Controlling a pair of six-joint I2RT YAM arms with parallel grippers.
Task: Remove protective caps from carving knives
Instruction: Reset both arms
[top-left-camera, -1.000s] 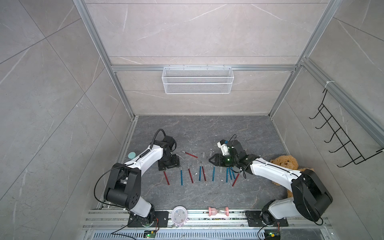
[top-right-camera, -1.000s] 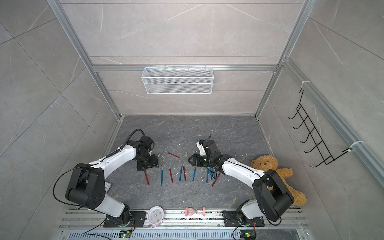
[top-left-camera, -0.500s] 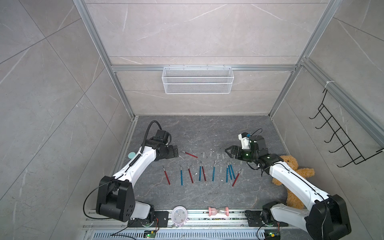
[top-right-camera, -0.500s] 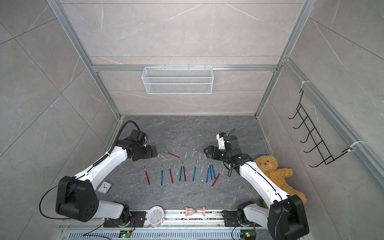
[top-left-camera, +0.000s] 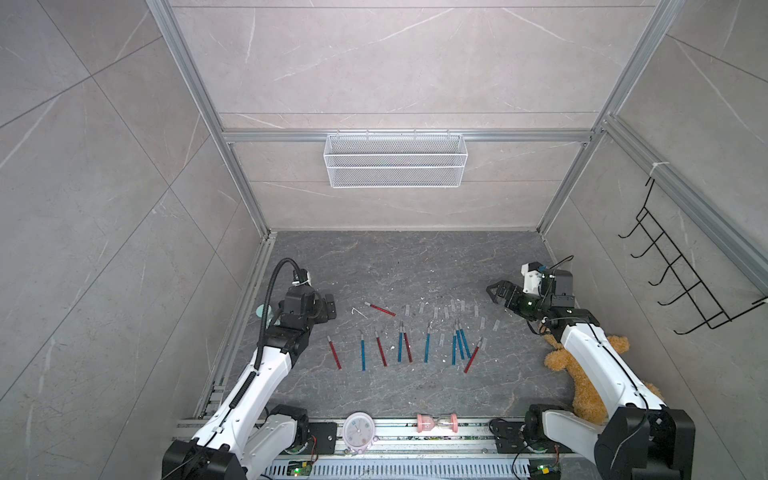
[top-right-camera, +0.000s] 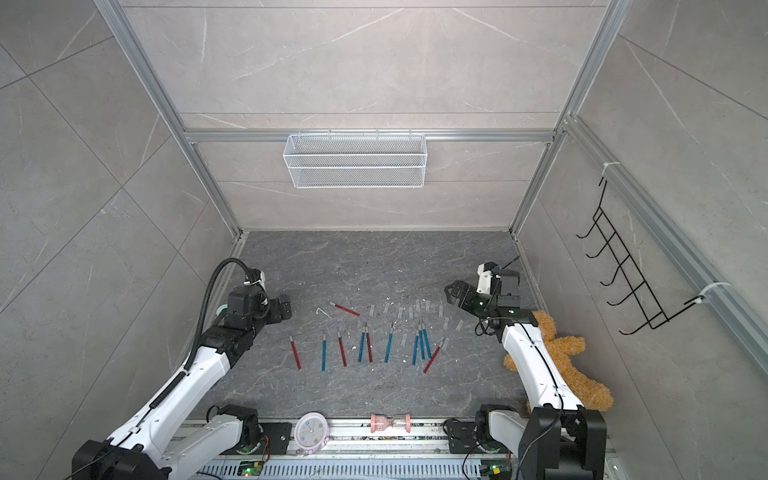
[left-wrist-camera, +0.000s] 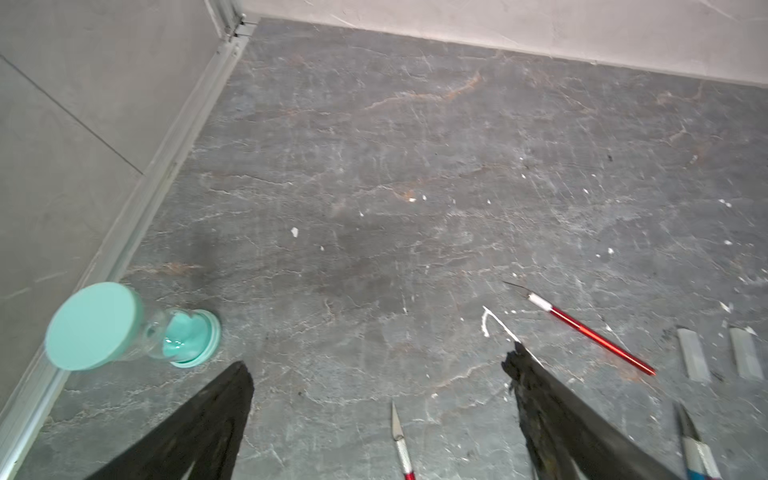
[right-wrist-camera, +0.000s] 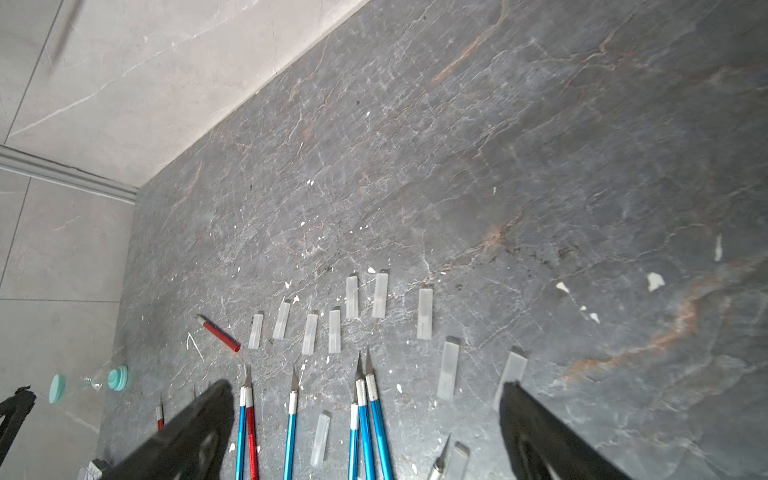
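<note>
Several carving knives (top-left-camera: 363, 352) with red or blue handles lie in a row mid-table, seen in both top views (top-right-camera: 323, 353). Their blades show bare in the right wrist view (right-wrist-camera: 365, 415). One red knife (top-left-camera: 381, 310) lies apart, slanted, behind the row's left end (left-wrist-camera: 590, 332). Several clear protective caps (right-wrist-camera: 424, 313) lie loose behind the row (top-left-camera: 476, 310). My left gripper (top-left-camera: 330, 307) hangs open near the left wall, with nothing between its fingers (left-wrist-camera: 379, 361). My right gripper (top-left-camera: 494, 294) hangs open near the right wall, also holding nothing (right-wrist-camera: 365, 385).
A bent white wire (left-wrist-camera: 498, 324) lies by the lone red knife. A teal hourglass (left-wrist-camera: 133, 328) lies at the left wall. A teddy bear (top-left-camera: 582, 374) sits under my right arm. A clock (top-left-camera: 359, 432) and a pink hourglass (top-left-camera: 436, 422) stand on the front rail.
Both arms have drawn back from the knife row toward the side walls, the left to the left, the right to the right. Both grippers have opened wide.
</note>
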